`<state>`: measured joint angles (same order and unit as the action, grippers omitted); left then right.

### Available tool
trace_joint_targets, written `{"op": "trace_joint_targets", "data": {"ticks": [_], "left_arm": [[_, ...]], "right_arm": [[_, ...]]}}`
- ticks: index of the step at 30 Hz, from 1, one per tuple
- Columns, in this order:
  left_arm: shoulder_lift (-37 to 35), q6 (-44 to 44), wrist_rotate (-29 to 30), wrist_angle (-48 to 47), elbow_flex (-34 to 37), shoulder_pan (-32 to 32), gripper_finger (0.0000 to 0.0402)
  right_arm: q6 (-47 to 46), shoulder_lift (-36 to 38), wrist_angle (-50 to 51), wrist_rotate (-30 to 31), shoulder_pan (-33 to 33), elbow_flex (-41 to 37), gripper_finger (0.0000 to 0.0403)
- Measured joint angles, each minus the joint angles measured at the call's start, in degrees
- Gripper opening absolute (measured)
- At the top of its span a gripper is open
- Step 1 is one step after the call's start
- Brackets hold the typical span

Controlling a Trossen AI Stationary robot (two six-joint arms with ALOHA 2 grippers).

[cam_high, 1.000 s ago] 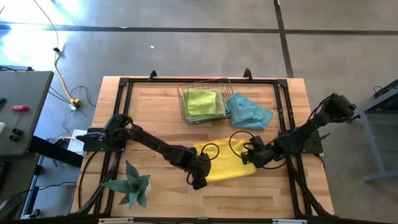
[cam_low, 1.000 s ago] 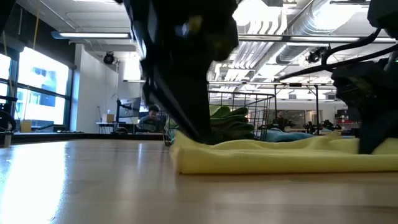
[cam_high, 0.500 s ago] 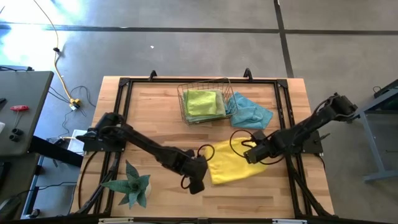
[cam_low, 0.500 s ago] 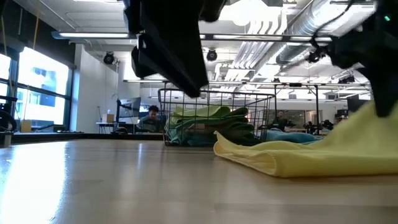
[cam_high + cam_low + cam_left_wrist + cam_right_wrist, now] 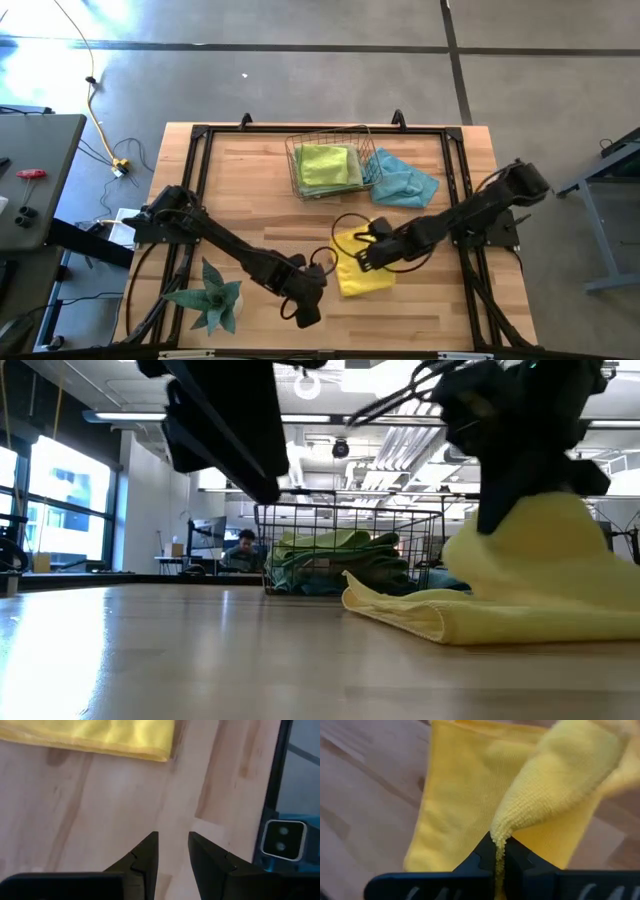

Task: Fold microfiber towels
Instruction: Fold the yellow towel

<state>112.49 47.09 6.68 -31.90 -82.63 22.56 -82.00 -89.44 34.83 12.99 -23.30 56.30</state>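
A bright yellow microfiber towel (image 5: 366, 274) lies on the wooden table, right of centre. Its right part is raised and carried over the flat part, with my right gripper (image 5: 365, 256) shut on it. My left gripper (image 5: 304, 312) hovers open over bare wood just left of the towel and nearer the front edge, with nothing between its fingers (image 5: 150, 851). A light blue towel (image 5: 402, 178) lies crumpled at the back right. Lime green towels (image 5: 325, 164) sit in the wire basket (image 5: 296, 170). My right gripper pinches a bunched edge of the yellow towel (image 5: 502, 831) between its two fingertips; one layer or several, I cannot tell. The fingers slant down from the table's right. The held part rises in a slack hump (image 5: 530, 535) over the flat part (image 5: 451, 795), which stays on the table.
The wire basket stands at the back centre, with the blue towel right beside it. A spiky green plant (image 5: 211, 296) stands at the near left. A black frame (image 5: 205, 135) rims the table. Bare wood lies between the plant and the yellow towel.
My right gripper has risen and moved toward the table's left, still shut, carrying the yellow towel's right part up and over the flat part. The towel now covers less width. My left gripper has lifted off the towel's left end and drawn back toward the near edge.
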Motion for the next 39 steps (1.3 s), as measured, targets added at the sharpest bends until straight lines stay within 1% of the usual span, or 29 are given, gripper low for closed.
{"op": "trace_joint_targets", "data": {"ticks": [4, 9, 13, 20, 25, 34, 39], "left_arm": [[0.0, 1.5, 0.03, -0.33, -0.02, 1.46, 0.0097], [0.0, 2.71, 0.11, -0.37, -0.02, 2.85, 0.0097], [0.0, 4.63, 0.98, -0.42, -0.02, 3.68, 0.0097], [0.0, 7.42, 2.01, -0.42, -0.02, 5.14, 0.0097], [0.0, 8.49, 3.9, -0.39, -0.02, 6.17, 0.0097], [0.0, 9.31, 4.48, -0.39, -0.02, 6.44, 0.0097], [0.0, 8.89, 4.48, -0.42, -0.04, 6.44, 0.0097]], "right_arm": [[1.08, -7.5, -0.39, -1.47, 0.08, 4.81, 0.0], [4.15, -14.64, -0.42, -2.42, 0.08, 11.97, 0.0], [7.11, -18.2, -0.45, -1.78, 0.29, 16.04, 0.0], [7.45, -20.46, -1.16, -0.84, 1.69, 16.61, 0.0007], [7.66, -20.05, -3.12, 1.89, 1.52, 16.69, 0.0046], [8.98, -18.84, -2.62, 1.34, 1.79, 17.23, 0.0144], [11.03, -16.08, 1.53, 1.7, 2.05, 19.19, 0.0171]]}}
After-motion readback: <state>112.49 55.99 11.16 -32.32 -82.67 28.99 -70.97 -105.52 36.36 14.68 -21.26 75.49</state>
